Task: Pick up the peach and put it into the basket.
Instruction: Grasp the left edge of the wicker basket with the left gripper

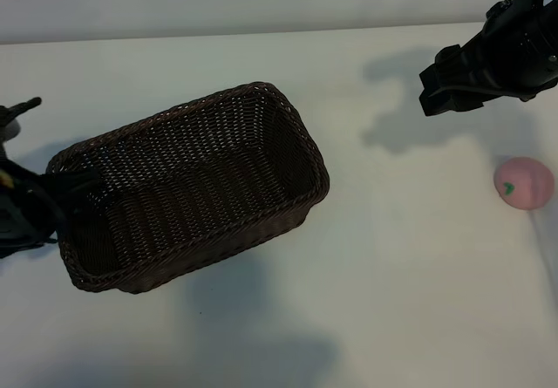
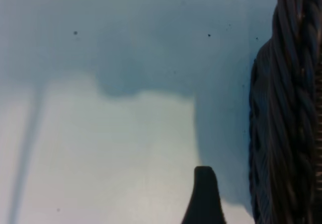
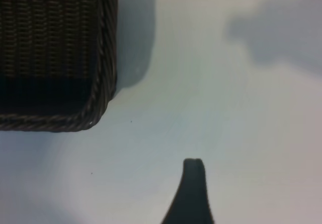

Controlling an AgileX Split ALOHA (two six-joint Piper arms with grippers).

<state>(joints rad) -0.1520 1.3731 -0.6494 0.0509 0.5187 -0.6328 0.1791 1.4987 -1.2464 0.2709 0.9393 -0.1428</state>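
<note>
The peach (image 1: 524,182), a small pale-pink ball with a green leaf mark, lies on the white table at the far right, well apart from the basket. The basket (image 1: 174,113), dark-brown wicker, sits left of centre with nothing inside. My right gripper (image 1: 425,91) hovers open at the back right, above and behind the peach, holding nothing. One of its fingers (image 3: 193,183) shows over bare table, with a basket corner (image 3: 108,58) beyond it. My left gripper (image 1: 61,198) is low at the basket's left end and open. Its finger (image 2: 204,196) stands beside the wicker wall (image 2: 292,108).
The white table (image 1: 392,301) spreads wide between the basket and the peach and along the front. The table's back edge meets a pale wall (image 1: 218,0). The arms cast soft shadows on the surface.
</note>
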